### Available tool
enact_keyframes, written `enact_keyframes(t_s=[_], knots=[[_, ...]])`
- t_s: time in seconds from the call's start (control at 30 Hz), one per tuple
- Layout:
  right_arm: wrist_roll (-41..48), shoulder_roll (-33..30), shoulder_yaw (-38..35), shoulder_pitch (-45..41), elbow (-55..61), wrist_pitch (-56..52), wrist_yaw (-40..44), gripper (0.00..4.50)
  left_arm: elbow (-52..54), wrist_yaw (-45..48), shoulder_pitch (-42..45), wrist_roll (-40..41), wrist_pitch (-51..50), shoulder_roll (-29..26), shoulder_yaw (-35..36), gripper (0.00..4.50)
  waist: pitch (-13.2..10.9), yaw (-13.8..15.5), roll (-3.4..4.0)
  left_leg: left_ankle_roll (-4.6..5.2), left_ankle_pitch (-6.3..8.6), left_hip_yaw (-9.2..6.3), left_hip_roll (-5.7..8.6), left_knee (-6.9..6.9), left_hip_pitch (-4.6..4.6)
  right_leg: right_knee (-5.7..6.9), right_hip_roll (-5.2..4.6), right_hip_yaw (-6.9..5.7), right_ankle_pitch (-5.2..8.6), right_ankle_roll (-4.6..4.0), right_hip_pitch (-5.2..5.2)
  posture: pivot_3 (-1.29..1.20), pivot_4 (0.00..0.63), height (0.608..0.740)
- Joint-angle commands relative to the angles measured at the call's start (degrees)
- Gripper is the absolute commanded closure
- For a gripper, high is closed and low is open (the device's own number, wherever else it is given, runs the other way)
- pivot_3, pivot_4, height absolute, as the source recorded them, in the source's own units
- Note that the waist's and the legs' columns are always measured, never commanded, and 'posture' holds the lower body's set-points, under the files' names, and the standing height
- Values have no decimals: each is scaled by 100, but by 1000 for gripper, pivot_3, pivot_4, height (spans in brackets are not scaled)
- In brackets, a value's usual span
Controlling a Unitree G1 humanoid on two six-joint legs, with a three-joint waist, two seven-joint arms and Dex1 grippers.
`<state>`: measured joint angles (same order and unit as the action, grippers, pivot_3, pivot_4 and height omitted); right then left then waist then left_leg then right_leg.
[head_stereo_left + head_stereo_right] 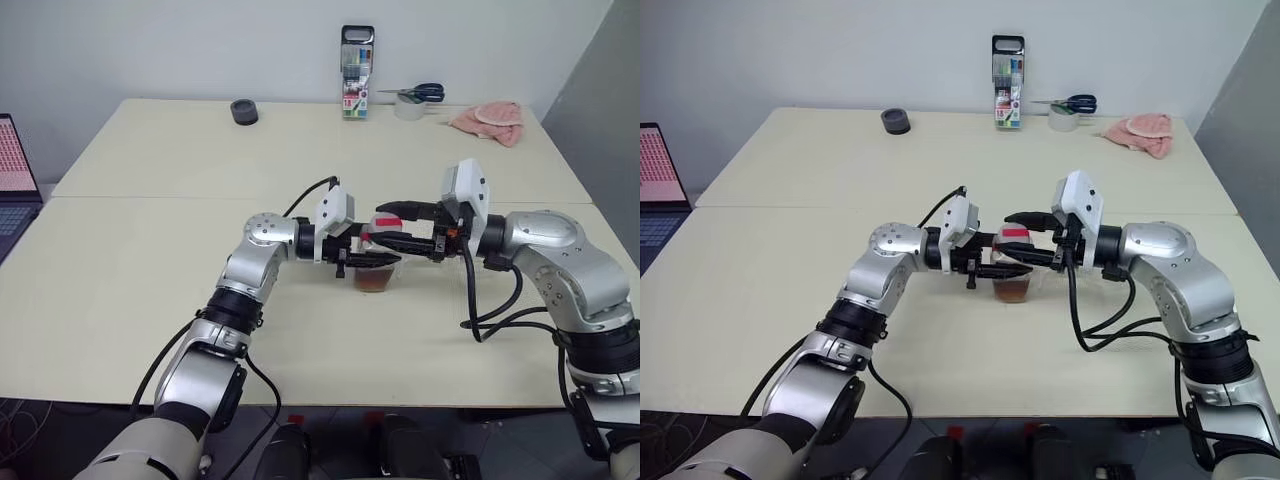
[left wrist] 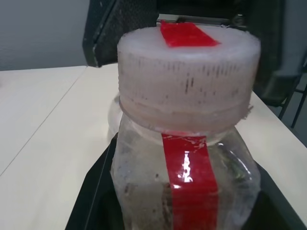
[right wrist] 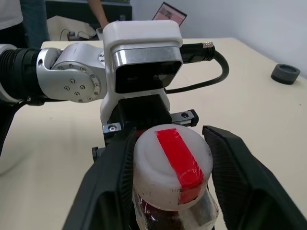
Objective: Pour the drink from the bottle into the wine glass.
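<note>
Two cream tables (image 1: 150,290) pushed together, pale grey wall (image 1: 200,45)

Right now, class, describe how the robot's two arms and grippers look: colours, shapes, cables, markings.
Both arms are rounded silver-grey metal shells with black joint rings. A boxy white camera housing with a dark window sits on each wrist. The left gripper and right gripper each have two black fingers. Black cables loop along both arms.

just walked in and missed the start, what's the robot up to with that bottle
The robot is holding a small bottle of amber drink upright over the table between its two arms. The left gripper is shut on the bottle's body. The right gripper has its jaws around the white cap, one finger touching it and the other just off it. The cap is still on, so nothing has been poured yet.
</note>
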<state>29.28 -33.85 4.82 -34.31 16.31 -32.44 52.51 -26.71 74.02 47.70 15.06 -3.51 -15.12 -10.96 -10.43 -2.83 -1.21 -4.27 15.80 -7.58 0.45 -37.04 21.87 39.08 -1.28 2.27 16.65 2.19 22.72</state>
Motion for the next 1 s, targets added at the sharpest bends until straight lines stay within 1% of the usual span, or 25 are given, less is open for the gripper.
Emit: enact_keyframes(t_s=[0.03, 0.1, 0.17, 0.23, 0.33, 0.43, 0.5, 0.6, 0.9, 0.97, 1.0], knots=[[-81, 91, -182, 301, 576, 74, -430, 945, 118, -260, 115, 102, 24, -25, 288, 2734, 0, 3, 0, 0, 0, -1, 0, 0, 1, 1, 0, -1, 0, 0, 1, 0, 150, 740], [-78, 137, -339, 606, 992, -81, -822, 211, 24, -374, 157, 55, 76, -24, 299, 2734, 0, 18, 0, -1, 0, -5, 0, -2, 3, 2, 0, -4, 0, 0, 1, 0, 150, 740], [-92, 355, -447, 1141, 1665, -259, -1472, 198, -189, -566, 254, -18, 236, 29, 346, 2735, 0, 38, 0, -1, 0, -5, 1, -2, 5, 1, -1, -3, 0, 0, 1, 0, 150, 740], [-399, 722, -383, 1563, 2126, -277, -2244, 198, -355, -695, 339, -38, 305, 78, 392, 2735, 1, 58, -1, -3, -1, -7, 1, -1, 5, 1, -1, -4, 0, 0, 2, 0, 150, 740], [-969, 1378, -94, 1735, 2293, -163, -3200, 198, -466, -721, 397, -42, 341, 113, 409, 2735, 1, 35, 0, -8, -5, 3, 2, -2, 10, 16, 0, 7, 0, 1, 19, 0, 150, 740], [-1488, 1859, 276, 1676, 2246, -62, -3787, 198, -502, -705, 412, -49, 363, 121, 405, 2735, 1, 27, 0, -14, -8, 7, 2, -8, 8, 38, 2, 11, 0, 1, 29, 0, 150, 740], [-1747, 2089, 503, 1600, 2148, -30, -4020, 198, -512, -696, 410, -64, 376, 128, 393, 2735, 1, 7, 0, -21, -12, 10, 0, -5, 10, 48, 5, 15, 1, 0, 41, 0, 150, 740], [-1864, 2372, 582, 1575, 2063, -16, -4223, 198, -506, -685, 406, -84, 393, 132, 375, 2735, 1, -15, 0, -22, -13, 11, -1, -4, 10, 51, 6, 16, 2, -2, 44, 0, 150, 740], [-2050, 2715, 561, 1415, 1769, 155, -4368, 198, -461, -643, 363, -126, 389, 74, 378, 2735, 1, -41, 1, -21, -12, 10, 0, -4, 12, 51, 5, 15, 1, -2, 45, 0, 150, 740], [-2082, 2738, 552, 1391, 1724, 182, -4361, 567, -447, -634, 349, -132, 390, 63, 373, 2735, 1, -42, 1, -20, -12, 10, 0, -4, 13, 51, 5, 15, 1, -2, 45, 0, 150, 740], [-2093, 2747, 549, 1386, 1711, 188, -4353, 838, -441, -631, 344, -133, 388, 59, 370, 2735, 1, -42, 1, -20, -12, 10, 0, -5, 13, 51, 5, 15, 1, -2, 45, 0, 150, 740]])
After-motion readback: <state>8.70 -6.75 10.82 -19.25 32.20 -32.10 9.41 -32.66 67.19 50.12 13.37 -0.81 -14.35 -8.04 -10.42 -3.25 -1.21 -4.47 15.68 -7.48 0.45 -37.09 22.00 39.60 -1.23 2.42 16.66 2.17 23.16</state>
